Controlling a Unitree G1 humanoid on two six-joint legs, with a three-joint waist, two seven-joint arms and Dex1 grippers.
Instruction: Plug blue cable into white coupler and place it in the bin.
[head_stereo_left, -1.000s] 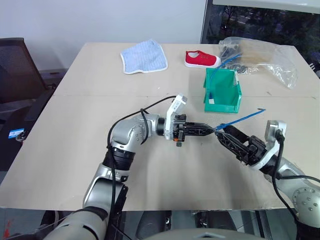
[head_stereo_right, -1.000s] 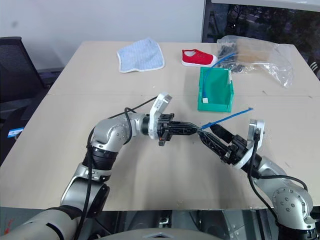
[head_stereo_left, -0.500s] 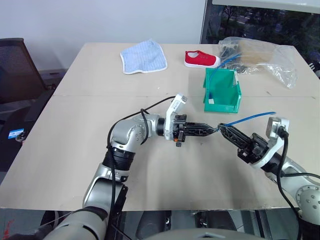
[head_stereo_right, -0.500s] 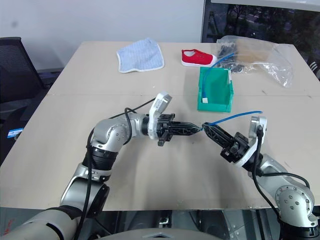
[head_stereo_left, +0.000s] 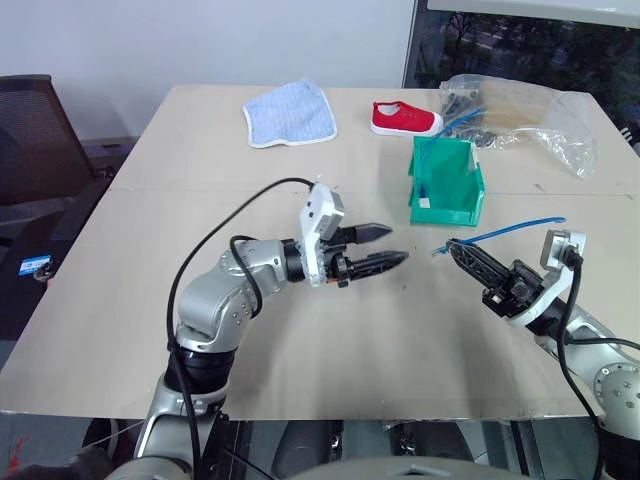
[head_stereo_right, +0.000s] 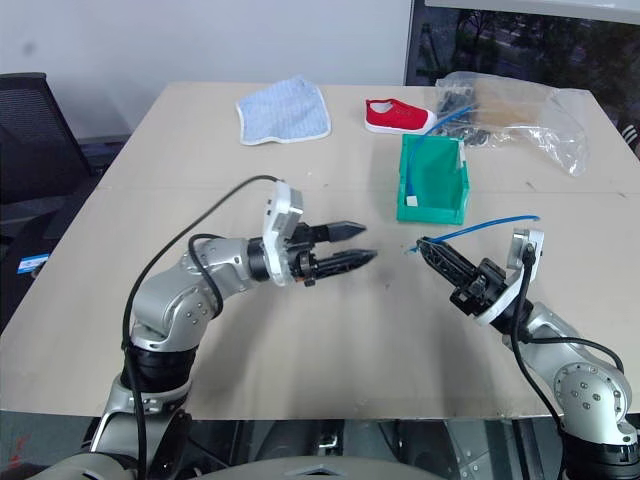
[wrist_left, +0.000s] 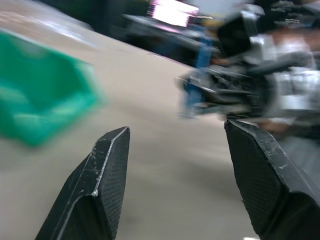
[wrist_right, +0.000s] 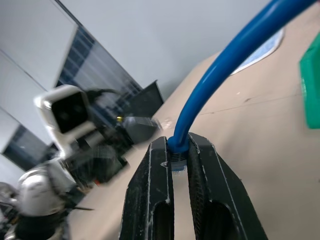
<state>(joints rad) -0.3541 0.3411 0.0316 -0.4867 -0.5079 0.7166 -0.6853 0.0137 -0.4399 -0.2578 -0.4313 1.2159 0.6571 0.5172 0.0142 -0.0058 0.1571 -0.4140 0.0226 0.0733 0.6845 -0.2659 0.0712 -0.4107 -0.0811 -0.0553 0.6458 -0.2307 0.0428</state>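
Observation:
My right gripper (head_stereo_left: 450, 244) is shut on one end of the blue cable (head_stereo_left: 505, 230), above the table's right half. The cable arcs back over that arm; up close the pads (wrist_right: 160, 175) pinch its plug end (wrist_right: 178, 150). The white coupler is hidden; I cannot make it out at the pinched end. My left gripper (head_stereo_left: 397, 243) hangs open and empty at mid-table, pointing at the right gripper across a short gap. In the left wrist view its fingers (wrist_left: 107, 175) stand wide apart. The green bin (head_stereo_left: 458, 180) stands behind the two grippers.
Along the table's far side lie a blue-and-white cloth (head_stereo_left: 290, 112), a red shoe (head_stereo_left: 403, 118) and a clear plastic bag (head_stereo_left: 525, 115) with cables in it. A black chair (head_stereo_left: 35, 130) stands off the table's left edge.
The left gripper let go at the cable's end, opened and drew back to the left. The right gripper closed on the cable's end and shifted slightly right.

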